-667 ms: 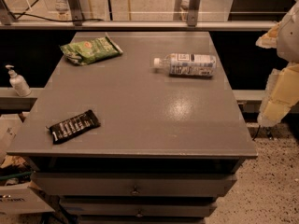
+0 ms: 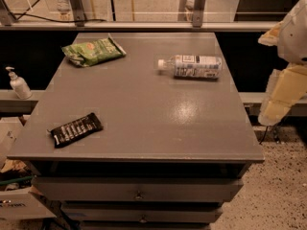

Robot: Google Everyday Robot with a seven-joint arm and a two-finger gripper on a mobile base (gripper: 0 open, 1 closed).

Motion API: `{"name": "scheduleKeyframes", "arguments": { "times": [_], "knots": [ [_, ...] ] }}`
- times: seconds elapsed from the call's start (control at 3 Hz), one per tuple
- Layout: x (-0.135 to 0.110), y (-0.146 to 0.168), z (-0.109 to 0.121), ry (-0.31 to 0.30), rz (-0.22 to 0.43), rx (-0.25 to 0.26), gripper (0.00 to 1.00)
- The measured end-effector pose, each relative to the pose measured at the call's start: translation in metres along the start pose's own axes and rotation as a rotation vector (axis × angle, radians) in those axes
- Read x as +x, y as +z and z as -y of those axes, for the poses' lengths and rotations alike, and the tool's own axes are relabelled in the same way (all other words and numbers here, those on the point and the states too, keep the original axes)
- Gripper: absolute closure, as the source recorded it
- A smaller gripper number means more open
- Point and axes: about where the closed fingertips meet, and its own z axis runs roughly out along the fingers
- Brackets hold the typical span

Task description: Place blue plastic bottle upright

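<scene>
Grey table [image 2: 144, 133] | blue plastic bottle [image 2: 194, 66] on its side, upper right of frame, cap pointing left | green bag [image 2: 92, 51] upper left | gripper [image 2: 279, 102] at right edge, off table - well apart fr. bottle - grip state: open

Green snack bag [image 2: 92, 51] and black wrapper [image 2: 76, 129] lie on the grey table [image 2: 144, 110].

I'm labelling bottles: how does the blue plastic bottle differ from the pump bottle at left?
The blue plastic bottle lies on its side on the table; the pump bottle stands upright on a ledge beside it. The blue plastic bottle has a white cap and printed label; the pump bottle has a pump head. Both are pale. The gripper hangs right of the table.
</scene>
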Motion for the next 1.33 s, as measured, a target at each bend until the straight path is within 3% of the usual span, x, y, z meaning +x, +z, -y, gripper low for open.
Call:
{"name": "scheduleKeyframes", "arguments": {
  "times": [0.67, 1.33],
  "knots": [
    [-0.038, 0.05, 0.068, -0.09, 0.056, 0.087, 0.0],
    [-0.075, 0.096, 0.131, -0.116, 0.07, 0.1, 0.0]
  ]
}}
